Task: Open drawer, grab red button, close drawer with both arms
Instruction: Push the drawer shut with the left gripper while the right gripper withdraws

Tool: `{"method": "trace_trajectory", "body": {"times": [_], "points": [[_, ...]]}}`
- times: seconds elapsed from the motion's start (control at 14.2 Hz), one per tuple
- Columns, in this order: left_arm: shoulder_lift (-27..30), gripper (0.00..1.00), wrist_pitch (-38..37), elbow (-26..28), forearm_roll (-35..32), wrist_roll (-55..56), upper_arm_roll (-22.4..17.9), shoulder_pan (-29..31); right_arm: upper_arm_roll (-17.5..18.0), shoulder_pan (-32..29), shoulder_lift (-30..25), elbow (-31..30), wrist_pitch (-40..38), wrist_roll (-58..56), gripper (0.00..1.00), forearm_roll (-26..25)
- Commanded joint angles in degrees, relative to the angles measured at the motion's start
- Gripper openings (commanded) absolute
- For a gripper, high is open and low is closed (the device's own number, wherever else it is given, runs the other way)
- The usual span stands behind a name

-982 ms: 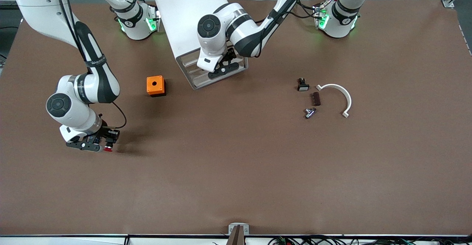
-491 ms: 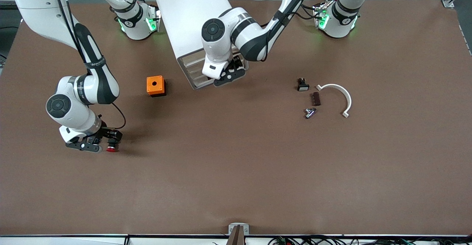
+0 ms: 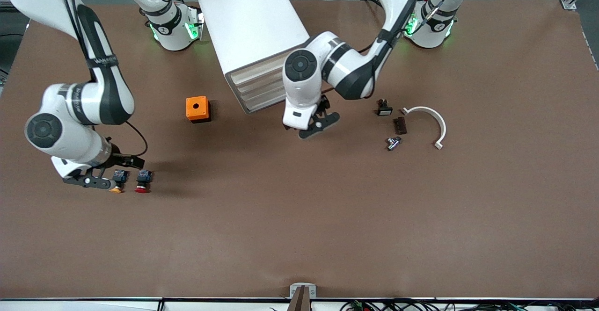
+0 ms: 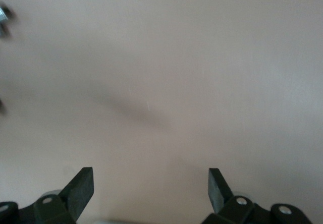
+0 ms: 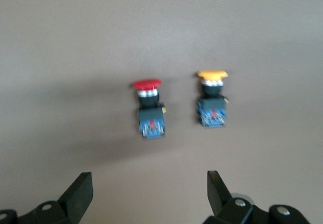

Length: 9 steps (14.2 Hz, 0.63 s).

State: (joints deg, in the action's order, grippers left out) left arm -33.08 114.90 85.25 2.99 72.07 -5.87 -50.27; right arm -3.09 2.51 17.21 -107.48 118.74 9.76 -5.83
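Observation:
The red-capped button (image 3: 142, 181) (image 5: 149, 114) lies on its side on the table toward the right arm's end, with nothing gripping it. My right gripper (image 3: 91, 181) (image 5: 149, 193) hovers just beside it, open and empty. The white drawer cabinet (image 3: 252, 30) stands near the arms' bases, its drawer fronts (image 3: 259, 89) flush and shut. Over bare table in front of the cabinet, my left gripper (image 3: 318, 125) (image 4: 151, 193) hangs open with nothing between its fingers.
A yellow-capped button (image 3: 117, 182) (image 5: 212, 104) lies next to the red one. An orange box with a hole (image 3: 197, 109) sits beside the cabinet. Toward the left arm's end lie a small black part (image 3: 384, 108), a brown piece (image 3: 400, 125), a metal fitting (image 3: 393, 142) and a white curved piece (image 3: 430, 121).
My right gripper opened, left the red button on the table beside the yellow one, and drew back. The left gripper pushed the drawer shut and came away from the cabinet.

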Motion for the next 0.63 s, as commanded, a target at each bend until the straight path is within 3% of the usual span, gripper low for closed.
{"method": "trace_trajectory", "body": {"times": [0.0,0.35,0.56], "points": [[2.84,1.00,-0.55,0.53,-4.91,-0.61,-0.11,4.02,0.63,-1.01,-3.85,5.85,-13.56,-4.30,1.00,-0.15],[7.14,1.00,-0.64,0.44,-5.63,-1.48,-0.11,12.90,0.63,-0.92,-6.13,20.10,-36.35,-9.64,1.00,0.55],[10.91,1.00,-5.54,0.44,-5.63,-10.24,-0.11,18.09,0.45,-3.46,-9.37,22.05,-39.98,-13.28,1.00,1.96]]}}
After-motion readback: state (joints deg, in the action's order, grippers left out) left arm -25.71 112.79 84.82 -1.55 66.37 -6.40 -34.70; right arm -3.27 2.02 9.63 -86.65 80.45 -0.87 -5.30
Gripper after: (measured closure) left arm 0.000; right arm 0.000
